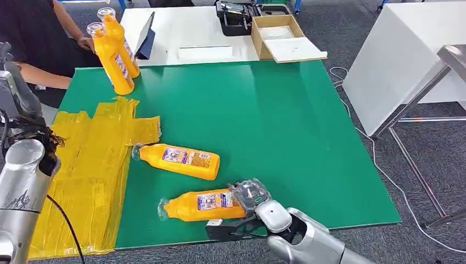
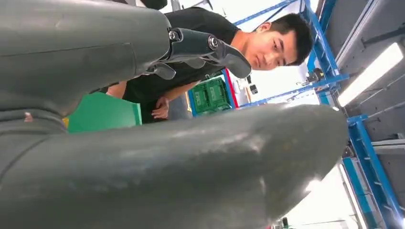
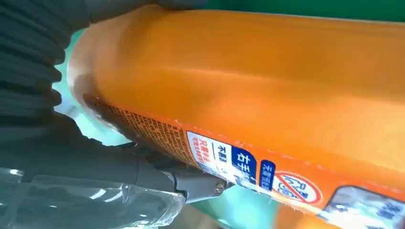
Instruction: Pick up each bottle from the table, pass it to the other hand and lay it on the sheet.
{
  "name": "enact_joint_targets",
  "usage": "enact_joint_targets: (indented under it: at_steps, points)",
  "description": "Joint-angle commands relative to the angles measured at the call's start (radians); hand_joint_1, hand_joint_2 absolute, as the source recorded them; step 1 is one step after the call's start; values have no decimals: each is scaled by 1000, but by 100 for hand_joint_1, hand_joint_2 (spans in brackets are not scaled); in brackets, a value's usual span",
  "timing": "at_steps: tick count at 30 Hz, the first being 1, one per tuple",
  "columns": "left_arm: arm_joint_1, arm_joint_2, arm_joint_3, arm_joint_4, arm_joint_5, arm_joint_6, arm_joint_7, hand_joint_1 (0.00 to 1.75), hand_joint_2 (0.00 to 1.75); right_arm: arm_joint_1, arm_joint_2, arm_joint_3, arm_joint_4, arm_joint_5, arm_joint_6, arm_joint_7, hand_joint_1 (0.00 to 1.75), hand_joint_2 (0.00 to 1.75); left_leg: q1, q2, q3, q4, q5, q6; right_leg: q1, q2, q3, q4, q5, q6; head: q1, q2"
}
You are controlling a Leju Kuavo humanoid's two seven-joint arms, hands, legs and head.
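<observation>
Robot's right hand (image 1: 250,197) grips the base end of an orange bottle (image 1: 200,205) lying near the green table's (image 1: 286,126) front edge.
Its long axis runs left-right, cap toward the yellow sheet (image 1: 88,165). The raised left hand (image 2: 210,47) is empty, fingers apart.

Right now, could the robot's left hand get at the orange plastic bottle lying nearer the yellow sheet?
Probably yes: the orange bottle lies in the open on the green mat, and the left hand is raised and holds nothing.
</observation>
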Motion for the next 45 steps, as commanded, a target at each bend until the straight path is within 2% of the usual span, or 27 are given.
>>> enact_joint_targets:
  at_steps: [1,2,4,6,7,9,12,15,20,21,22,23,24,29,31,32,36,40,41,42,45]
  points:
    - [-22,5,12,12,-6,-6,12,0,0,-13,-18,-136,-157,-55,-11,4,175,175,0,1,1,0,-1,-3,0,0,1,1,-1,-1,0,0]
    - [-13,6,22,-1,-12,-9,17,0,0,-16,-22,-175,-208,-49,-37,2,175,175,0,3,5,1,-4,-6,0,1,5,0,-3,-2,0,0]
    - [12,13,41,-37,-23,-11,22,0,0,-34,-30,-252,-308,-86,-73,-10,175,175,0,2,1,2,-3,-5,0,0,1,2,-3,-2,0,0]
    - [18,16,49,-59,-34,-19,32,0,0,-71,-35,-310,-376,-116,-70,-9,175,175,-1,2,-3,2,-1,-2,-1,1,-4,3,-1,-1,0,0]
    - [15,13,49,-62,-37,-22,35,0,0,-83,-35,-325,-387,-120,-70,-8,175,175,-1,4,0,4,-4,-6,-1,2,-1,4,-4,-2,0,0]
    - [10,7,46,-64,-42,-27,40,0,0,-85,-38,-338,-381,-128,-69,-10,175,175,0,1,-3,1,-1,-2,0,0,-3,1,-1,-1,0,0]
    - [7,-3,34,-64,-45,-39,50,0,0,-75,-36,-351,-332,-157,-101,-21,175,175,1,1,3,1,-3,-6,0,-2,4,0,-3,-2,0,0]
    - [22,-13,29,-90,-8,-66,74,0,0,-89,-33,-381,-288,-190,-153,-25,175,175,1,0,0,0,-1,-4,0,-1,1,-1,-2,-1,0,0]
    - [25,-14,26,-96,-6,-66,75,0,0,-95,-34,-386,-282,-195,-153,-29,175,175,0,0,-2,0,-1,-2,0,-1,-1,0,-1,-1,0,0]
    - [25,-12,27,-96,-6,-66,76,0,0,-94,-32,-383,-284,-193,-153,-28,175,175,1,1,3,0,-3,-5,0,-1,3,-1,-2,-2,0,0]
    - [25,-14,31,-97,5,-69,80,0,0,-93,-31,-385,-286,-195,-157,-27,175,175,0,0,-1,0,-1,-3,0,-1,0,0,-1,-1,0,0]
    - [36,-24,37,-120,67,-105,82,0,0,-105,-25,-405,-264,-203,-180,-8,175,175,0,1,1,0,-2,-5,0,-1,2,0,-2,-2,0,0]
    - [50,-41,41,-147,122,-126,84,0,175,-129,-20,-422,-230,-210,-193,0,175,175,0,1,0,0,-2,-4,0,-1,1,0,-2,-1,0,0]
    - [141,-132,-55,-352,264,-152,119,0,175,-288,54,-508,-33,-224,-246,-29,175,175,-1,2,0,1,-2,-4,-1,1,0,0,-1,-1,0,0]
    - [152,-149,-73,-401,345,-164,152,0,175,-309,77,-518,-18,-213,-250,-36,175,175,0,1,-3,1,-1,-2,-1,0,-2,0,0,0,0,0]
    - [147,-159,-76,-422,390,-170,164,0,175,-319,93,-518,-18,-208,-256,-37,175,175,-1,3,1,2,-3,-5,-1,0,2,0,-2,-1,0,0]
    - [166,-200,-121,-491,504,-202,190,0,175,-310,131,-533,-17,-180,-369,-72,175,175,0,2,-3,1,-1,-2,0,1,-2,0,0,0,0,0]
    - [148,-276,-257,-486,514,-215,199,0,175,-262,137,-579,-1,-170,-497,-130,175,175,0,-3,0,1,-1,-4,0,-4,2,-1,-2,0,0,0]
    - [138,-290,-289,-479,506,-217,197,0,175,-251,129,-588,2,-170,-508,-140,175,175,1,-4,-2,1,-1,-2,0,-4,0,-1,-1,0,0,0]
    - [134,-299,-300,-475,497,-210,193,0,175,-246,123,-592,1,-171,-512,-147,175,175,1,-4,3,1,-3,-5,0,-6,7,-2,-3,-1,0,0]
    - [134,-299,-300,-475,497,-210,193,0,175,-246,123,-592,1,-171,-512,-147,175,175,0,-2,-3,1,-1,-2,0,-3,-1,-1,0,1,0,0]
